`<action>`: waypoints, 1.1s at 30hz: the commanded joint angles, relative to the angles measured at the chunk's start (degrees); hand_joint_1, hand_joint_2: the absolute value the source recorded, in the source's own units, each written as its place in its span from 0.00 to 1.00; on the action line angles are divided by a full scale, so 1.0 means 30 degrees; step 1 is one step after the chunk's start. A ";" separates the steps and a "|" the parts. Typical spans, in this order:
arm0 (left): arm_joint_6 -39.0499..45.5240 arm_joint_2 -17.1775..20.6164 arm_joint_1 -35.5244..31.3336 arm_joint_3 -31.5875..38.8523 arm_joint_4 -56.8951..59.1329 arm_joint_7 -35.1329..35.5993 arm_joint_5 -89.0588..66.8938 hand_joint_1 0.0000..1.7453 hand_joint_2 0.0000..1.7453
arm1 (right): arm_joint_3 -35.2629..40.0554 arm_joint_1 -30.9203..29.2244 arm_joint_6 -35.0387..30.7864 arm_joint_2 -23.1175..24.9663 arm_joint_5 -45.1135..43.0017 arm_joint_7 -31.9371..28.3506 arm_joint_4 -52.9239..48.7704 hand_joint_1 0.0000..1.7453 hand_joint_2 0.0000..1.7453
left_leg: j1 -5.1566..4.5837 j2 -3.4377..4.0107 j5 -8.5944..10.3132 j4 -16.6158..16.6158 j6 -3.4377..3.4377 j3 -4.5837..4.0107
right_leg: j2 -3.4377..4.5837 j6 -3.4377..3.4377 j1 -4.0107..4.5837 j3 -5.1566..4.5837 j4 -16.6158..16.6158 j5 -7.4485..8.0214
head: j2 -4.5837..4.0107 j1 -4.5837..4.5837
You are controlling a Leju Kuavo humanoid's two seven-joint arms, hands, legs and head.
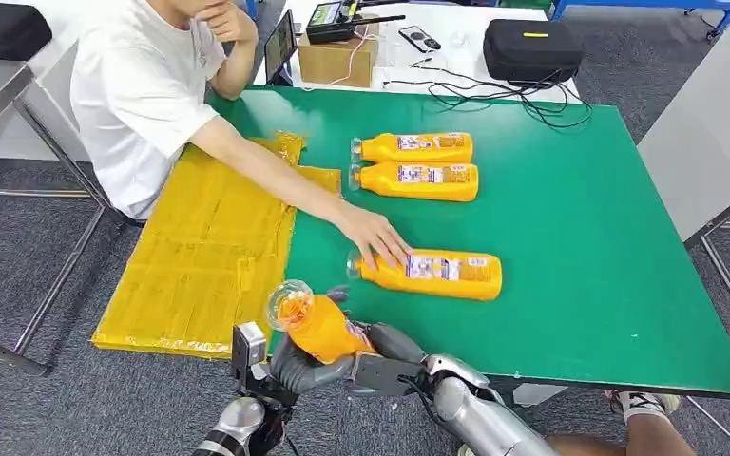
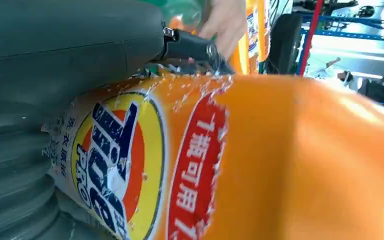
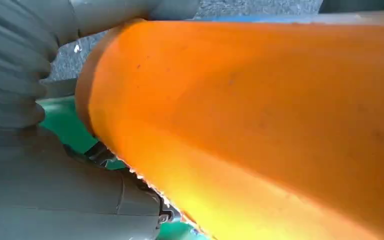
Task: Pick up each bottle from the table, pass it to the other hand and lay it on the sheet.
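1. The left hand [image 1: 297, 366] and the right hand [image 1: 380, 353] meet at the near edge of the green table [image 1: 608, 237], both on one orange bottle [image 1: 316, 323].
2. The left hand's grey thumb and dark fingers [image 2: 190, 46] wrap the bottle's labelled side [image 2: 130, 165] in the left wrist view; it grips the bottle.
3. The right hand's grey thumb [image 3: 70, 200] lies against the bottle's plain orange body [image 3: 260, 125] in the right wrist view; it too holds the bottle.
4. The held bottle is lifted off the table and tilted, its clear cap pointing up and toward the yellow sheet [image 1: 200, 256].
5. The yellow sheet covers the table's left edge and hangs past it; no bottle lies on it.
6. Near the near edge, toward the middle, a second orange bottle [image 1: 432, 273] lies on its side, and a person's hand [image 1: 375, 237] rests on its cap end.
7. Toward the far edge two more orange bottles [image 1: 416, 147] [image 1: 418, 180] lie side by side, touching, caps pointing toward the sheet.
8. The person in a white shirt [image 1: 138, 90] sits at the far left corner.
9. Beyond the far edge stand a cardboard box [image 1: 337, 59] and a black case [image 1: 532, 47], with cables trailing onto the table.
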 commanded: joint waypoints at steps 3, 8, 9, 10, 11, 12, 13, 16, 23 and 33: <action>-0.1494 -0.0056 -0.0036 -0.0354 0.0017 0.1753 0.1545 1.00 1.00 | 0.0743 -0.0084 -0.1858 0.1060 0.0256 0.0386 -0.0305 0.00 1.00 | 0.0013 0.0061 -0.0039 0.0009 -0.0023 0.0038 | 0.0042 -0.0048 0.0019 0.0013 0.0020 -0.0027 | 0.0000 -0.0015; -0.1487 -0.0055 -0.0024 -0.0355 0.0015 0.1753 0.1545 1.00 1.00 | 0.0732 -0.0060 -0.1850 0.1022 0.0246 0.0367 -0.0297 0.00 1.00 | 0.0015 0.0055 -0.0036 0.0005 -0.0019 0.0017 | 0.0036 -0.0031 0.0018 0.0002 0.0011 -0.0022 | 0.0000 0.0000; -0.1487 -0.0055 -0.0024 -0.0355 0.0015 0.1753 0.1545 1.00 1.00 | 0.0732 -0.0060 -0.1850 0.1022 0.0246 0.0367 -0.0297 0.00 1.00 | 0.0019 0.0072 -0.0054 0.0008 -0.0024 0.0039 | 0.0049 -0.0044 0.0023 0.0021 0.0014 -0.0034 | 0.0000 -0.0007; -0.1081 -0.0047 0.0062 -0.0357 -0.0255 0.1809 0.1550 1.00 1.00 | 0.0189 0.0297 -0.2867 0.1112 0.0237 0.0059 -0.0826 0.00 0.00 | 0.0010 0.0057 -0.0040 0.0006 -0.0019 0.0016 | 0.0038 -0.0033 0.0013 -0.0002 0.0018 -0.0026 | 0.0000 0.0000; -0.0864 -0.0025 0.0142 -0.0355 -0.0589 0.1984 0.1597 1.00 1.00 | -0.0050 0.0567 -0.3563 0.1167 0.0420 -0.0092 -0.1334 0.00 0.00 | 0.0019 0.0071 -0.0055 0.0014 -0.0026 0.0029 | 0.0048 -0.0045 0.0023 0.0010 0.0020 -0.0034 | 0.0000 -0.0007; -0.0660 -0.0019 0.0267 -0.0194 -0.1161 0.2486 0.1903 1.00 1.00 | -0.0488 0.1024 -0.3982 0.1230 0.0407 -0.0076 -0.2172 0.00 0.00 | 0.0018 0.0053 -0.0046 0.0016 -0.0023 0.0003 | 0.0033 -0.0039 0.0021 -0.0009 0.0022 -0.0030 | 0.0000 0.0000; -0.0448 -0.0008 0.0371 -0.0091 -0.1648 0.2887 0.2166 1.00 1.00 | -0.0768 0.1325 -0.4214 0.1215 0.0412 -0.0021 -0.2795 0.00 0.00 | 0.0012 0.0037 -0.0030 0.0010 -0.0019 -0.0036 | 0.0021 -0.0029 0.0014 -0.0049 0.0022 -0.0020 | 0.0000 -0.0007; 0.0865 -0.0182 0.0543 0.0592 -0.3151 0.3437 0.3311 1.00 1.00 | -0.1491 0.2135 -0.4848 0.1180 0.0419 -0.0217 -0.4016 0.00 0.00 | 0.0020 0.0058 -0.0052 0.0021 -0.0027 -0.0030 | 0.0037 -0.0044 0.0025 -0.0047 0.0028 -0.0035 | 0.0000 0.0000; 0.6302 0.0542 0.0009 0.0818 -0.5584 0.3155 0.2614 1.00 1.00 | -0.2140 0.2987 -0.6236 0.1369 0.0144 -0.1201 -0.4496 0.00 0.00 | 0.0029 0.0027 -0.0033 0.0017 -0.0024 -0.0061 | -0.0001 -0.0037 0.0031 -0.0082 0.0020 -0.0029 | 0.0000 0.0000; 0.7920 0.2903 -0.1536 0.0063 -0.5716 0.3901 -0.3003 0.91 1.00 | -0.3469 0.2791 -0.8404 0.1380 0.0295 -0.2377 -0.4778 0.00 0.00 | 0.0023 0.0048 -0.0027 0.0003 -0.0026 -0.0057 | 0.0019 -0.0043 0.0025 -0.0080 0.0018 -0.0022 | 0.0000 -0.0007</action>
